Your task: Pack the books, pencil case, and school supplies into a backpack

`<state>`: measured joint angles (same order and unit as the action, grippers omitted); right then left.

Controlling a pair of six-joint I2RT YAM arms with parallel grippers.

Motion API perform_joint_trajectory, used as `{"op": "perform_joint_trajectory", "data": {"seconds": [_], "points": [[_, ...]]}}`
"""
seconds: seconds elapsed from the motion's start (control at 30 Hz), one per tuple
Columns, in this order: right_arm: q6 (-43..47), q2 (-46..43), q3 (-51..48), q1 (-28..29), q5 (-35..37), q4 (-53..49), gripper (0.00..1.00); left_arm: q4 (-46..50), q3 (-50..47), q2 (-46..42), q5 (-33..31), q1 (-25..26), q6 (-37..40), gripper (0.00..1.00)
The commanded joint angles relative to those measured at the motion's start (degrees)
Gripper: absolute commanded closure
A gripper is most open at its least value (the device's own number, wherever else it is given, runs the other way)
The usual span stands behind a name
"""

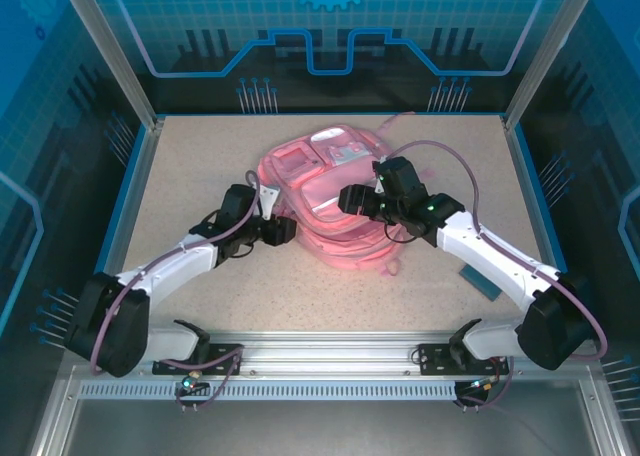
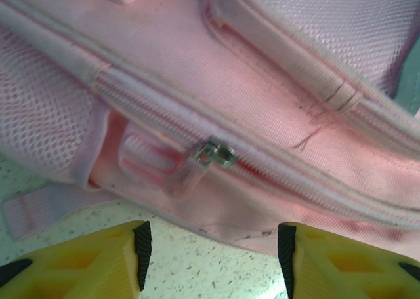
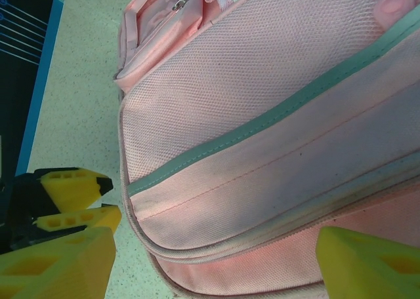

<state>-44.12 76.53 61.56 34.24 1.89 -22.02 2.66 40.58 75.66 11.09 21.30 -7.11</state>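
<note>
I'm working the zip, so the relation that matters is between my left gripper (image 2: 213, 235) and the zipper slider (image 2: 215, 153). The slider sits dead ahead of that gripper, lined up with the gap between its jaws and a little beyond the fingertips. Its clear pink pull tab (image 2: 182, 179) hangs back toward me and slightly toward the left-hand finger. The zip track runs crosswise to my approach, slanting from far-left to near-right. I judge a pull would go along that slant, not straight back.

The left gripper's jaws stand moderately apart with nothing between them but speckled counter (image 1: 200, 166). The pink backpack (image 1: 312, 176) lies flat mid-counter, with its near side edge just ahead of those fingertips.

My right gripper (image 3: 210, 246) is spread wide over the backpack's broad mesh face, fabric ahead of and below both fingers. I can't tell whether it presses on the cloth, and it grips nothing that I can see. The left arm is plainly the nearer one to the slider.

Room: there is bare counter under and behind the left gripper, and a loose strap (image 2: 33, 210) off to its left. The enclosure walls are well apart from both arms. The tight spot is between the two grippers, which sit near each other on this side of the backpack.
</note>
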Motion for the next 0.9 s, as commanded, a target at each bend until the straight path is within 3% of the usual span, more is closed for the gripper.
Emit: {"op": "perform_joint_trajectory", "data": {"seconds": [0.0,0.13,0.33,0.67,0.87], "points": [[-0.7,0.1,1.5,0.8,-0.7,0.0,0.19,0.0,3.8,2.4,4.5,-0.9,1.1,0.45],[-0.7,0.0,1.4,0.8,-0.7,-0.3,0.19,0.4,5.8,5.2,5.2,-1.0,1.0,0.45],[-0.9,-0.7,1.0,0.8,0.0,-0.7,0.19,3.2,9.2,9.1,4.6,-1.2,1.1,0.61],[-1.6,-0.4,0.3,0.8,-0.9,-1.0,0.19,6.6,9.0,9.3,5.4,-1.2,4.2,0.64],[-2.1,0.2,0.4,0.8,-1.2,-1.6,0.19,8.3,8.5,9.4,5.2,-1.3,7.2,0.72]]}}
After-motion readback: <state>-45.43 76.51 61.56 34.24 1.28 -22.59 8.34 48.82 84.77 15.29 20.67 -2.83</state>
